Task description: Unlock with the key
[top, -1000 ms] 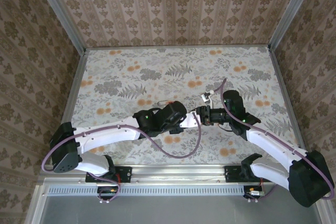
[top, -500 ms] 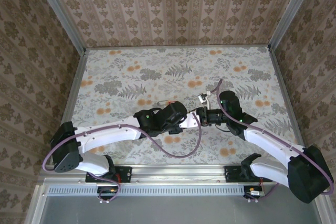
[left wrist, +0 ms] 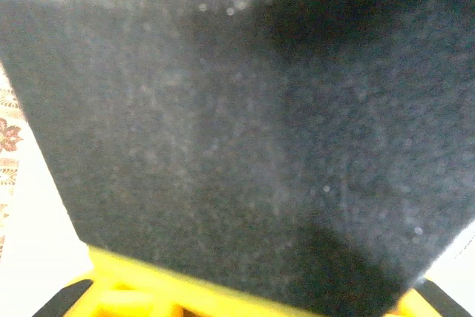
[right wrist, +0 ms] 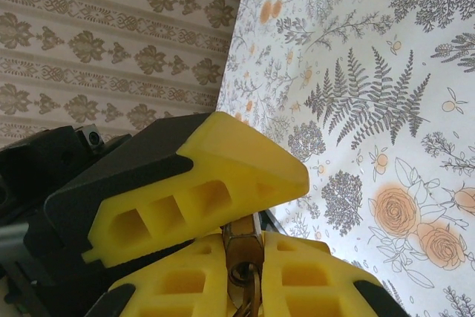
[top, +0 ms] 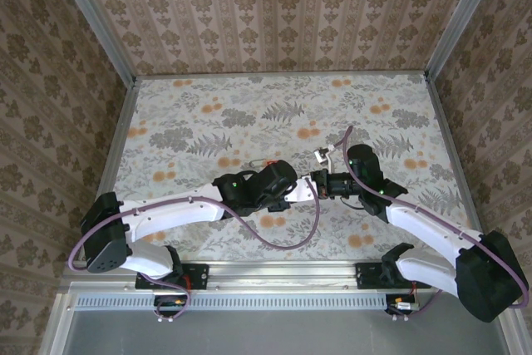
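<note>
I find no lettering, number, brand or sign that I can read. The counter (top: 208, 114) carries only printed flowers and ferns, the walls (top: 274, 6) only a repeating ornament. The brass padlock (right wrist: 242, 244) clamped in my right gripper (right wrist: 243, 257) is too blurred to show any stamp.

Right pincer (right wrist: 243, 244) clamped on brass padlock (right wrist: 241, 252), another yellow finger (right wrist: 211, 172) just above, floral table (right wrist: 386, 109) behind.
</note>
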